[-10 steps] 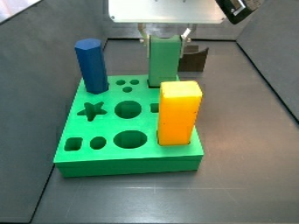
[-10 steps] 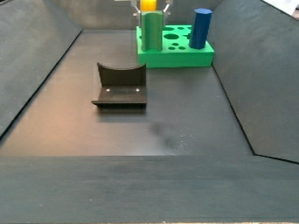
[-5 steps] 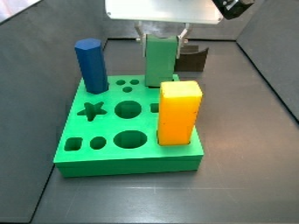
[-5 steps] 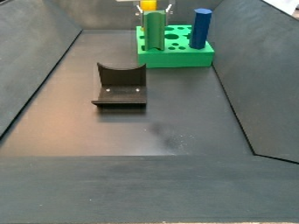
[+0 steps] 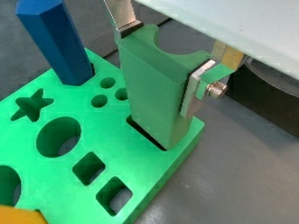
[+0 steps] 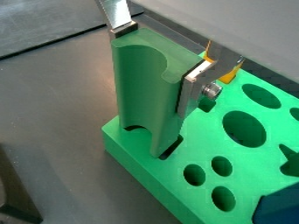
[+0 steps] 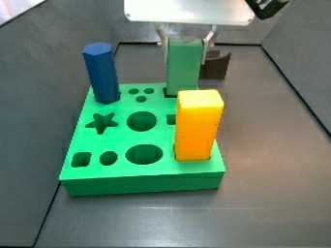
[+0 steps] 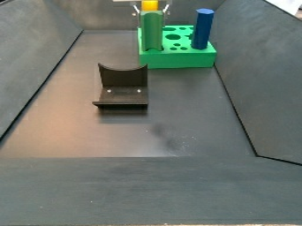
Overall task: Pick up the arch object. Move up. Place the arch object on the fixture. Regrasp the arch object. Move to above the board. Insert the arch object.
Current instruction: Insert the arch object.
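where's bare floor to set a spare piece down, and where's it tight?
Free: the dark floor between the fixture and the near wall, and the strip between the fixture and the board. Crowded: the board top, with the blue prism, orange block and the gripper shut on the arch object at its slot.

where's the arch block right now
The arch block is upright between the gripper fingers, its lower end over a slot at the edge of the green board, behind the orange block in a side view.
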Robot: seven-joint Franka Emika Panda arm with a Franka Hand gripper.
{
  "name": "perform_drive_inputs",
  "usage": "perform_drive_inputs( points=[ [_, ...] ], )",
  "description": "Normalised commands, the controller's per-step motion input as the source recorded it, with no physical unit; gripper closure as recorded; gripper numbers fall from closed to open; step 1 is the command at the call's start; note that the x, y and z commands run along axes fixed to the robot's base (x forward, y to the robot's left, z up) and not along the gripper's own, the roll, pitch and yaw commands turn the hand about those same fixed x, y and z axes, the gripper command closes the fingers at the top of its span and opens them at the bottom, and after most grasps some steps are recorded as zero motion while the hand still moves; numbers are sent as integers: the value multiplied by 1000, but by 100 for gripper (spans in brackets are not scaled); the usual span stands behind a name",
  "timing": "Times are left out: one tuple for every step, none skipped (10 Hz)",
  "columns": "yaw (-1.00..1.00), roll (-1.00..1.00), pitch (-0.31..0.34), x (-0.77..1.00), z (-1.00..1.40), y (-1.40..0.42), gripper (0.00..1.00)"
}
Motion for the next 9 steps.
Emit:
perform_drive_inputs(
  points=[
    [140,0,0,0,-266,-89,100],
    [163,6,0,-57,-283,-66,100],
    [200,4,0,-123,-283,-11,100],
    [231,6,0,-217,-274,0,100],
    [260,10,0,-260,-257,0,100],
    [243,0,0,-243,-257,0,100],
    [126,0,0,-94,-303,0,100],
    [66,0,0,0,-389,0,100],
    [71,0,-26,0,-466,0,100]
  ],
)
